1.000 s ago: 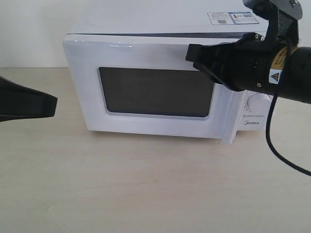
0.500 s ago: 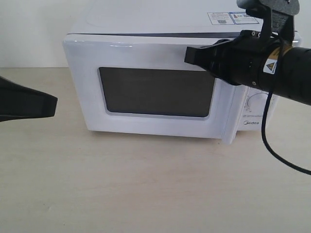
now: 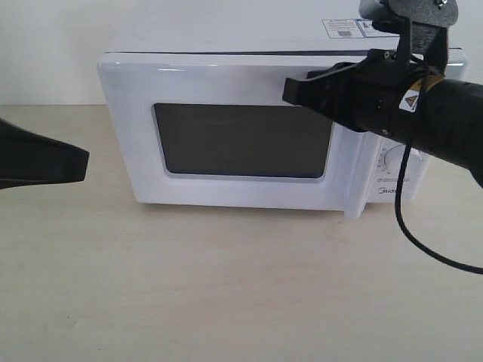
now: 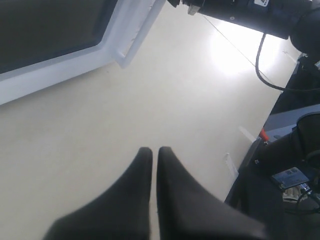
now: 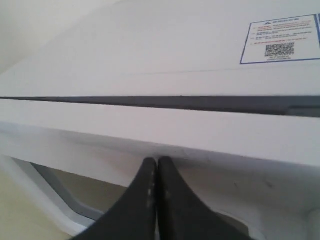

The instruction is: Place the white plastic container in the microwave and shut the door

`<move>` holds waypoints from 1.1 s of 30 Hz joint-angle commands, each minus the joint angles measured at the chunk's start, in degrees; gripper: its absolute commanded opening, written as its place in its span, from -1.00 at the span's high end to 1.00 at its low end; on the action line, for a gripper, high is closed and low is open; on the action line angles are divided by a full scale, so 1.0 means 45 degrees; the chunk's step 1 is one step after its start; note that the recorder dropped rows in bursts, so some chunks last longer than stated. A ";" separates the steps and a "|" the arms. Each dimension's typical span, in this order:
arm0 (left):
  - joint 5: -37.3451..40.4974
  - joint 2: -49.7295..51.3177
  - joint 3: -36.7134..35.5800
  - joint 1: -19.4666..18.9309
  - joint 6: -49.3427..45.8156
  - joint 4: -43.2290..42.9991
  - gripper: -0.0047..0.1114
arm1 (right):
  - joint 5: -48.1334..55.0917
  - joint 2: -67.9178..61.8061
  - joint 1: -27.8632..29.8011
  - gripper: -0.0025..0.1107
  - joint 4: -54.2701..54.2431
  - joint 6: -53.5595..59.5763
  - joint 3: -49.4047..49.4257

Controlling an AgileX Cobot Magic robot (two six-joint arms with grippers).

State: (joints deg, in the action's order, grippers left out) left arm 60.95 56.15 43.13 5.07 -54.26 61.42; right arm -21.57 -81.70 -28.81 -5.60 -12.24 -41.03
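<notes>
Right pincer (image 3: 291,89), tips together, is being held against the door (image 3: 226,79), upper right, seemingly for shutting it; left pincer (image 4: 155,151) together, idle.

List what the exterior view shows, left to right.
left gripper → door window → door handle → knob. The right arm overlaps the door and the panel, so it is left out.

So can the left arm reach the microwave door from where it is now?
Probably yes: the left tool, shut, hangs to the side of the door, with only bare table between them in the exterior view.
</notes>
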 commanded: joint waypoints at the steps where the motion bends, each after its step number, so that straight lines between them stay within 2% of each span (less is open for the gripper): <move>1: 0.0081 -0.0011 0.0060 0.0040 0.0053 0.0051 0.84 | -0.0589 -0.0542 0.0074 0.96 -0.0629 0.0246 -0.0090; 5: 0.0052 -0.0011 0.0060 0.0040 0.0053 0.0051 0.84 | -0.0942 -0.0667 0.0074 0.96 -0.1178 0.0497 -0.0090; 10: 0.0025 -0.0011 0.0060 0.0040 -0.0044 0.0021 0.84 | -0.1153 -0.0667 0.0074 0.96 -0.2922 0.2113 -0.0090; 21: -0.0030 -0.0011 0.0060 0.0040 -0.0033 0.0021 0.84 | -0.1579 -0.0667 0.0074 0.96 -0.2958 0.2217 -0.0090; 33: -0.0264 -0.0011 0.0060 0.0040 -0.0033 0.0021 0.84 | 0.0605 0.0280 0.0074 0.96 -0.2549 0.2094 -0.0090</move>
State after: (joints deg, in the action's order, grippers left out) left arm 60.15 56.15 43.13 5.07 -54.26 61.42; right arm -21.54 -82.62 -28.95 -18.23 -3.18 -41.03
